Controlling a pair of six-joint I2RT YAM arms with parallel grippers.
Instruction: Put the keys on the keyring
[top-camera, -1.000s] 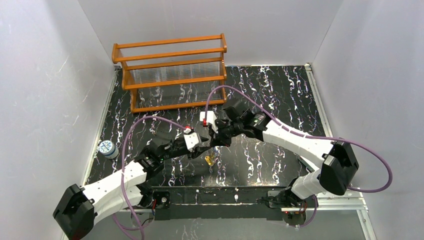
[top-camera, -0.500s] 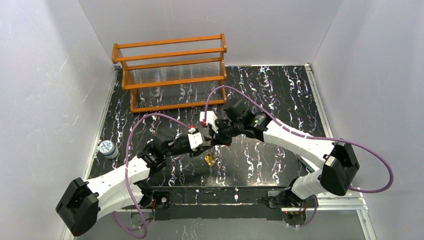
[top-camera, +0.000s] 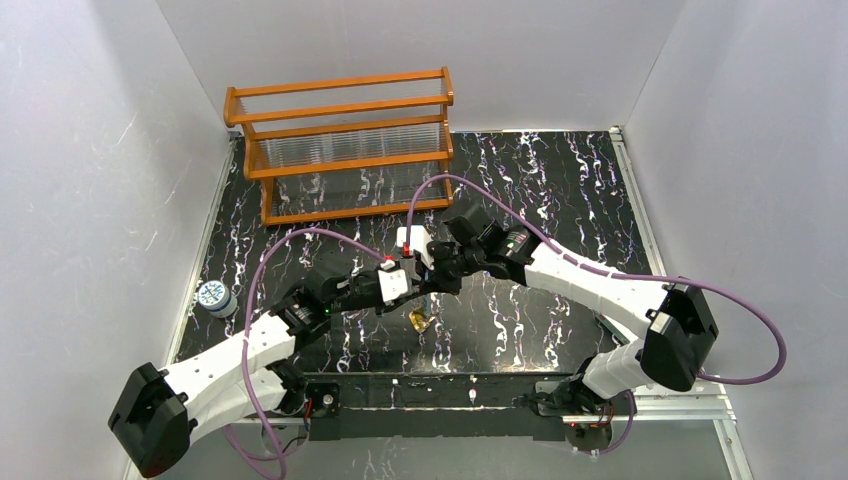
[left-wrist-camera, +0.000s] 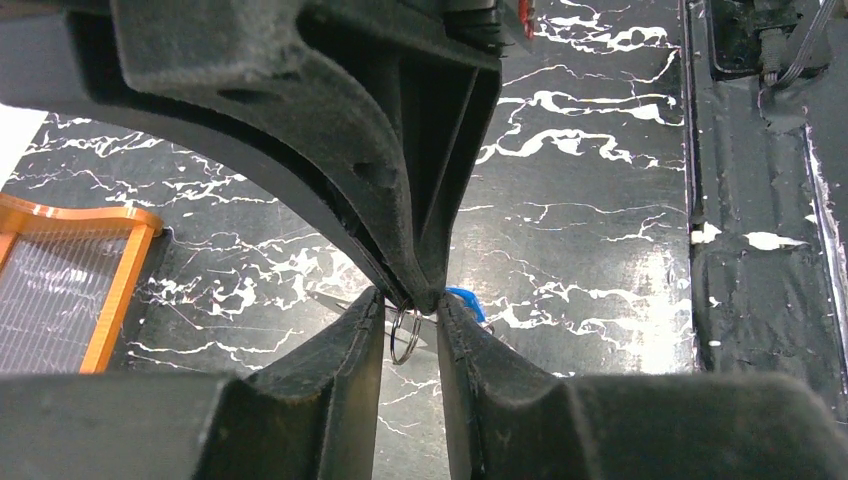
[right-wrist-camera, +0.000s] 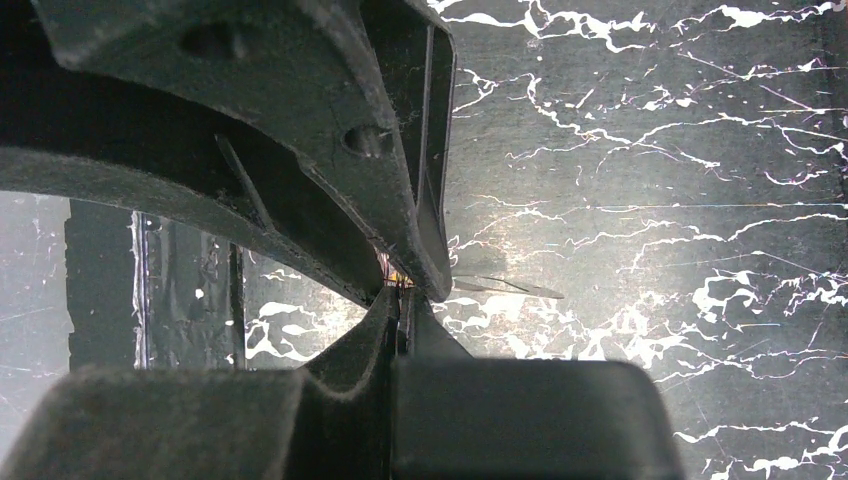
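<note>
Well in front of the rack (top-camera: 340, 150), off its left end, a small round tub (top-camera: 213, 297) sits on the table (top-camera: 560, 180) by the left edge. From that side the left arm reaches in, and the left gripper (top-camera: 410, 293) hangs in front of the rack's right half, above the marbled top.

Left wrist view: its fingers (left-wrist-camera: 335, 360) are parted with a narrow gap, clamped on nothing. In that gap the keyring (left-wrist-camera: 404, 336) stands upright, a small wire loop that seems clear of both sides.

Onto the loop's top comes the right gripper (left-wrist-camera: 425, 295), fingers closed tip to tip. It seems to pinch the keyring, though the contact itself is lost in shadow. Right wrist view agrees: jaws pressed together, only a thin sliver between them.

Just right of the pinch is a blue key (left-wrist-camera: 466, 300), touching it or nearly so. Cannot tell whether it is threaded on the loop. A silver blade (right-wrist-camera: 505, 289) pokes out sideways from the same spot.

Below both grippers, a yellow key (top-camera: 420, 320) hangs in the air, seemingly from the loop.
</note>
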